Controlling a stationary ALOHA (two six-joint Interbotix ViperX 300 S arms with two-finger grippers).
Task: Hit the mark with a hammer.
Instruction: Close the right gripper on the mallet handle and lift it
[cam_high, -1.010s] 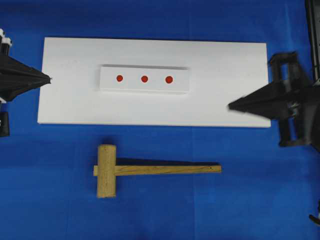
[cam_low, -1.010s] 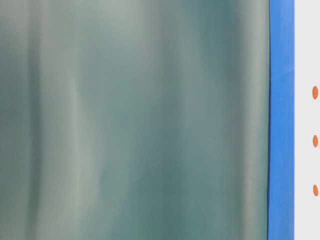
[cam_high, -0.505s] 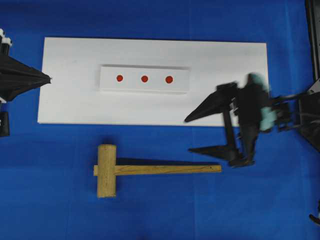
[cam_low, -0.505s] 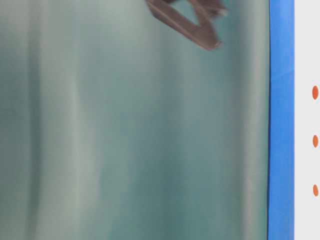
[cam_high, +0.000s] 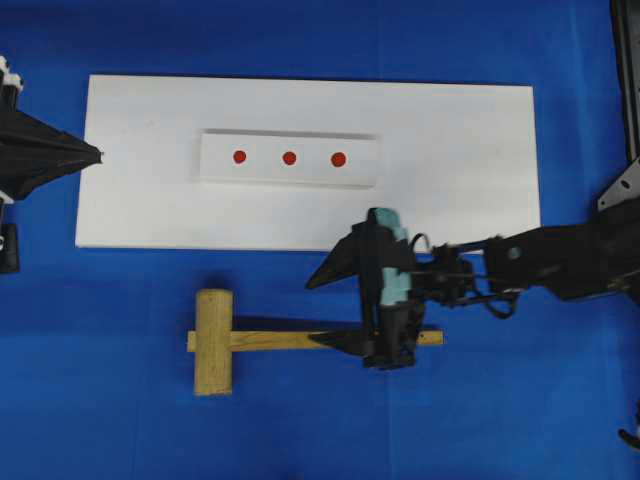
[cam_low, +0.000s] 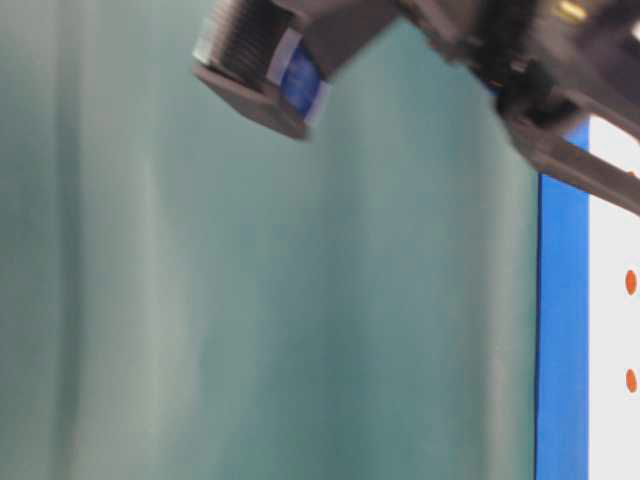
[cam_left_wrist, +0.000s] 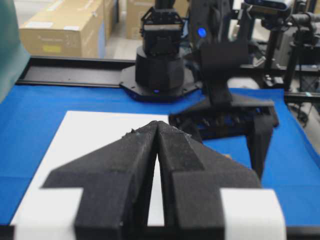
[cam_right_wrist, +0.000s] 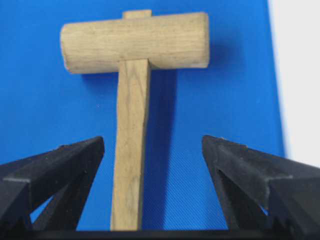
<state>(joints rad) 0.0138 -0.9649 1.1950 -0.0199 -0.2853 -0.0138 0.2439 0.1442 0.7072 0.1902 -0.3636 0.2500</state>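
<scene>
The hammer (cam_high: 212, 342), a light wooden mallet, lies on the blue cloth in front of the white board, head to the left and handle (cam_high: 290, 340) pointing right. Three red marks (cam_high: 289, 158) sit in a row on a raised white block. My right gripper (cam_high: 312, 314) is open over the handle's right half. In the right wrist view the handle (cam_right_wrist: 131, 150) runs between the fingers of the right gripper (cam_right_wrist: 152, 142), nearer the left one and touching neither. My left gripper (cam_high: 98, 156) is shut and empty at the board's left edge, fingertips pressed together in the left wrist view (cam_left_wrist: 158, 124).
The white board (cam_high: 450, 150) covers the middle of the blue cloth. In the table-level view the blurred right arm (cam_low: 500, 40) fills the top, with two marks (cam_low: 630, 282) at the right edge. Arm bases and cardboard boxes (cam_left_wrist: 65, 27) stand beyond the table.
My right gripper has opened and swung from the board's right edge leftward and forward to the hammer's handle. The left gripper and the hammer have not moved.
</scene>
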